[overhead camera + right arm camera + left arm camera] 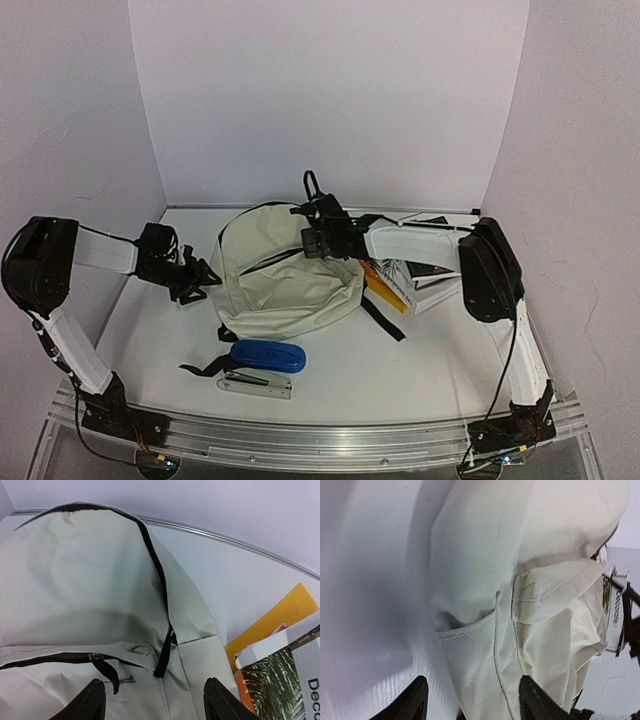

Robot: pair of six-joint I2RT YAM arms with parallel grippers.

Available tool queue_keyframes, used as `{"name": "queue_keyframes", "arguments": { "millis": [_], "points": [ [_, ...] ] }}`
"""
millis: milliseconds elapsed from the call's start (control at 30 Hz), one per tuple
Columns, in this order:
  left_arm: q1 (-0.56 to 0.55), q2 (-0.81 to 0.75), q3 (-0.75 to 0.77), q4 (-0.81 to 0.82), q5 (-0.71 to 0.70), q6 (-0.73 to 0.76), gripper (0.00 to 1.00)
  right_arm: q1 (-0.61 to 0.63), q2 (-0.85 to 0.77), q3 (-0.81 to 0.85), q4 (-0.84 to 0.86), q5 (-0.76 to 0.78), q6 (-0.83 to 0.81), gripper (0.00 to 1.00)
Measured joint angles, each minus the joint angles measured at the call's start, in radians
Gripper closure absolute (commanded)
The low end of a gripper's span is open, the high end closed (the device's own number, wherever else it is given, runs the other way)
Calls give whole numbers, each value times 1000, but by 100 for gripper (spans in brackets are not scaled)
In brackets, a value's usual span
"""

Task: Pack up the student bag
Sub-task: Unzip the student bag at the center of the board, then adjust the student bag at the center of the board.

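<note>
Well, the white surface (400, 370) is the biggest thing, and all the rest sits on it. The student bag (285, 275) lies flat near the middle, a bit toward the back wall. It is cream with black zips, and the zip on its front pocket shows a dark gap.

On my right side, a pile of books (432, 275) rests just beside the bag. An orange book (385, 290) sticks out from the pile and touches the bag. A black strap (385, 320) trails from the bag toward me.

Nearer to me lies a long blue thing (268, 356), and a flat silver thing (258, 385) sits right beside it.

My left end effector (200, 280) is at the bag's left side, by the side pocket. Its fingers stand apart and hold nothing. My right end effector (318, 240) hangs over the top of the bag, near the black zip pull. Its fingers are spread too, with nothing between them.
</note>
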Motion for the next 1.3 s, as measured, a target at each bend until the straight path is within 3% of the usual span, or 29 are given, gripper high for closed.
{"name": "queue_keyframes", "arguments": {
  "millis": [133,367,500,700,900,967,1200,1300],
  "points": [
    [41,-13,75,-90,-21,46,19,25,-157,-100,4,-52,36,20],
    [69,85,400,-203,-77,167,14,63,-409,-341,31,-133,254,20],
    [69,193,555,-228,-99,230,13,60,-455,-498,64,-180,406,20],
    [69,342,664,-262,-93,297,8,59,-487,-706,99,-239,574,19],
    [52,423,705,-267,-54,332,10,59,-519,-759,138,-266,672,22],
    [40,434,714,-266,-40,337,19,59,-519,-771,164,-271,694,26],
    [11,462,753,-267,-18,355,72,59,-510,-790,203,-276,715,51],
    [13,462,749,-263,-27,365,89,59,-489,-789,213,-271,716,63]
  ]
}}
